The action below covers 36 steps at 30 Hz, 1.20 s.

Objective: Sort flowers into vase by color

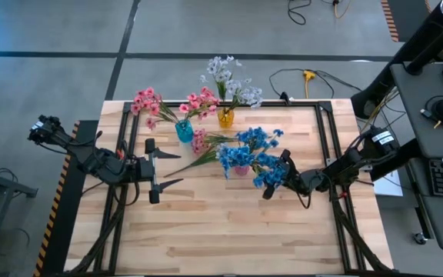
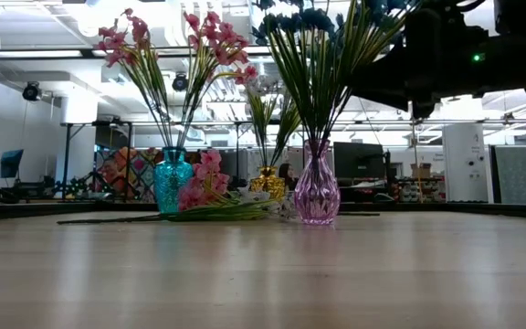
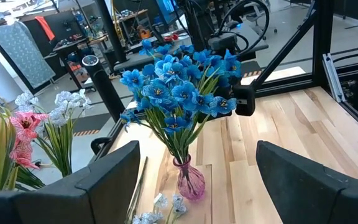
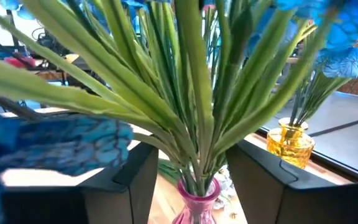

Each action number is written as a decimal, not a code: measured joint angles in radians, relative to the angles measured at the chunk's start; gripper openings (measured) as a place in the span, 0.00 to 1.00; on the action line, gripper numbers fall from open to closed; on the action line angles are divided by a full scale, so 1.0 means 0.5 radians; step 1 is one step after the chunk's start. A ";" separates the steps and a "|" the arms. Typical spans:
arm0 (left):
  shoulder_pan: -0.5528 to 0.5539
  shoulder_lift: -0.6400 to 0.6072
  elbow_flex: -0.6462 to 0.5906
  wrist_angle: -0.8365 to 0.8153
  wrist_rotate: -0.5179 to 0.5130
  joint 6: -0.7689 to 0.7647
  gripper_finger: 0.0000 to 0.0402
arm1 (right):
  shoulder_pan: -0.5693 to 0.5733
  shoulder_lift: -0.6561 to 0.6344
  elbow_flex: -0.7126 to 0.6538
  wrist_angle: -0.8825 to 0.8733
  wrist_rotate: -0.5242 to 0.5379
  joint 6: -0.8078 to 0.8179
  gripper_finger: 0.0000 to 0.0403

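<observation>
From above, the right gripper sits among the blue flowers; dragging them could tip the pink vase. Level view: a pink spray lies on the surface. Left gripper jaws spread, idle. Right wrist: jaws apart around stems, gripping nothing visibly.

Blue blooms partly hide the pink vase from above.

L arm raised at worktop's left side, left gripper jaws wide open. R arm reaches in from right, right gripper jaws apart.
</observation>
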<state>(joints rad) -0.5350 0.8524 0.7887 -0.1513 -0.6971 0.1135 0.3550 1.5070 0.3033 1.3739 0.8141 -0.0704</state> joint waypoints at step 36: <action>-0.001 0.000 0.000 -0.006 0.000 0.000 0.75 | 0.000 -0.002 0.005 -0.002 0.000 0.005 0.17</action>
<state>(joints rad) -0.5354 0.8524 0.7887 -0.1543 -0.6971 0.1135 0.3548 1.5063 0.3056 1.3730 0.8139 -0.0677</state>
